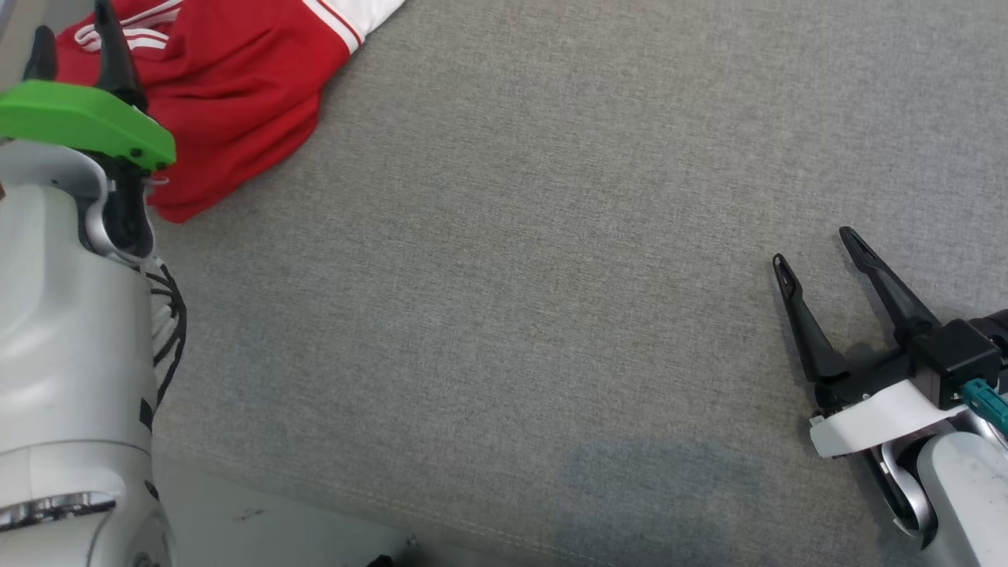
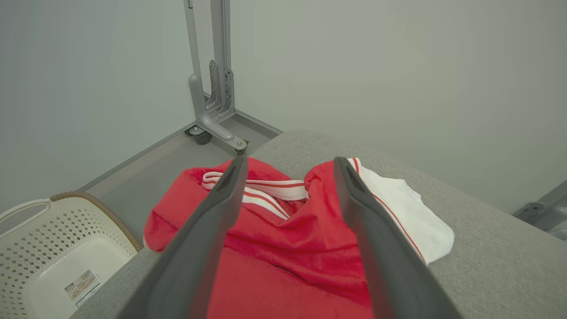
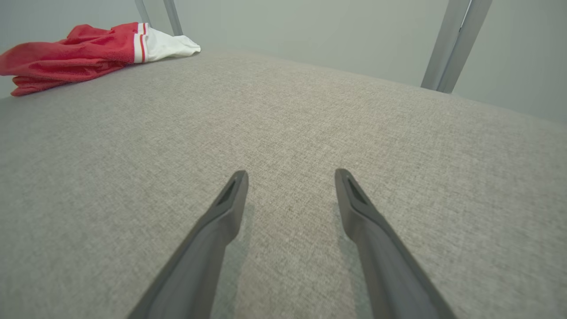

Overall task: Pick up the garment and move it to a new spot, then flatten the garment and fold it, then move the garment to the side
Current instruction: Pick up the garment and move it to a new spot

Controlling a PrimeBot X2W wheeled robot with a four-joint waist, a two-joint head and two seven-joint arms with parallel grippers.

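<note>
A grey fabric-covered worktop (image 1: 512,276) spreads across the scene, bare over most of its width. One garment (image 1: 228,87), red with white striped trim and a white panel, lies crumpled at the worktop's far left corner, right by the edge. On the floor below that corner stands one cream perforated laundry basket (image 2: 35,239), and behind it one grey metal stand (image 2: 212,88) on a castor against the wall. Two claws are at work. The left claw (image 1: 71,31) hangs over the garment's near edge, its two dark fingers spread wide and gripping nothing; whether the tips touch the cloth cannot be told. The right claw (image 1: 815,252), well apart from the garment, is low over the bare worktop, its fingers also spread wide and empty.
</note>
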